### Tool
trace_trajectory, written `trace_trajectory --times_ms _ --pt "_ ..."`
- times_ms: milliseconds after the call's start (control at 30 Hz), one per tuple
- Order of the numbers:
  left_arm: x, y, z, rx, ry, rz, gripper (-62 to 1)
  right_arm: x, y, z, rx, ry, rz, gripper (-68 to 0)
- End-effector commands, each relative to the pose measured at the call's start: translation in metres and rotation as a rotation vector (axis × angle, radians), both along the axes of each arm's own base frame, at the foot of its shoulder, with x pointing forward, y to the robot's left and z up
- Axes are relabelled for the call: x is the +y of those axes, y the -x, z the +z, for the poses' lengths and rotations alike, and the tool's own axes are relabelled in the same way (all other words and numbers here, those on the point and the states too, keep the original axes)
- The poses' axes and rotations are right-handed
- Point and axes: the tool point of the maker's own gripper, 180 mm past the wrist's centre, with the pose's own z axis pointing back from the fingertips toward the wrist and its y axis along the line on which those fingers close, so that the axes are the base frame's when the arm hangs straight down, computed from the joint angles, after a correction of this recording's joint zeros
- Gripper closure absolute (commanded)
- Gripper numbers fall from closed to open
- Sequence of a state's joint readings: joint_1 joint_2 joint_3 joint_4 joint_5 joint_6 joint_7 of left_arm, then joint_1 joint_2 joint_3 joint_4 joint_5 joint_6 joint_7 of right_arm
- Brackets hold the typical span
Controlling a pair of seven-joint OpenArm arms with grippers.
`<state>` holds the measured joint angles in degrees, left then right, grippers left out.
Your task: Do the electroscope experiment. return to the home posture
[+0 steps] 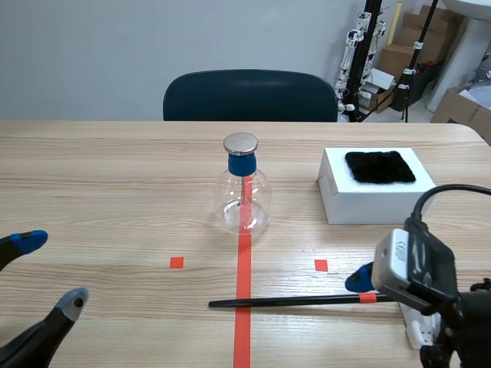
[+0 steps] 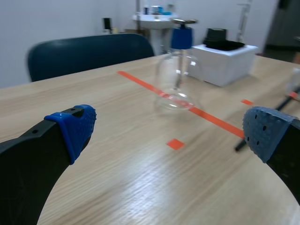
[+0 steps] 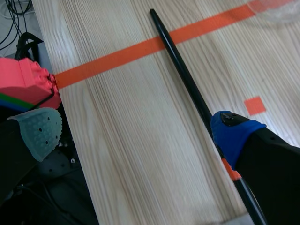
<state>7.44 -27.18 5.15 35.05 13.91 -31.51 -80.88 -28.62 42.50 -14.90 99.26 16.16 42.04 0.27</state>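
Observation:
The electroscope (image 1: 244, 198), a clear flask with a blue stopper and a metal disc on top, stands upright on the red centre tape; in the left wrist view the electroscope (image 2: 177, 75) is well ahead of the gripper. A thin black rod (image 1: 291, 301) lies across the tape, its right end raised. My right gripper (image 1: 360, 280) sits low over the rod's right end, open. In the right wrist view the rod (image 3: 183, 70) runs under the blue-padded finger (image 3: 236, 133), not clamped. My left gripper (image 1: 52, 272) hangs open at the near left, holding nothing (image 2: 171, 129).
A white box (image 1: 368, 201) with a black fur cloth (image 1: 380, 166) on top stands right of the flask. A dark chair (image 1: 249, 96) is behind the far table edge. A white block (image 1: 422, 330) lies under my right arm. The near table edge (image 3: 70, 140) passes between the right fingers.

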Motion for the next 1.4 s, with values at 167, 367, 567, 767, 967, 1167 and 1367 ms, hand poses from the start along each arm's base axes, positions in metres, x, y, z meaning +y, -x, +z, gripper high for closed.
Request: trace_trajectory --times_ms 167,367,567,767,967,1167,1367 --pt "0.010 0.016 0.043 -0.065 0.018 0.044 -62.3 -0.003 -0.003 0.038 -0.092 -0.104 -0.093 -67.9" --pt "-0.010 0.034 0.061 -0.024 -0.056 0.007 -62.3 -0.004 -0.017 0.073 -0.205 -0.128 -0.141 -67.9" --pt "-0.019 0.045 0.083 0.013 -0.067 0.036 -62.3 -0.006 -0.044 0.108 -0.354 -0.187 -0.254 -67.9" --pt "-0.033 0.054 0.082 0.053 -0.161 0.042 -62.3 -0.008 -0.057 0.138 -0.464 -0.302 -0.336 -67.9" --pt "-0.035 0.060 0.088 0.098 -0.127 0.072 -62.3 -0.014 -0.058 0.147 -0.500 -0.360 -0.405 -67.9" --pt "-0.035 0.064 0.087 0.106 -0.140 0.074 -62.3 -0.024 -0.048 0.139 -0.466 -0.359 -0.474 -67.9" --pt "-0.034 0.066 0.087 0.121 -0.156 0.041 -62.3 -0.034 -0.037 0.128 -0.426 -0.345 -0.549 -67.9"
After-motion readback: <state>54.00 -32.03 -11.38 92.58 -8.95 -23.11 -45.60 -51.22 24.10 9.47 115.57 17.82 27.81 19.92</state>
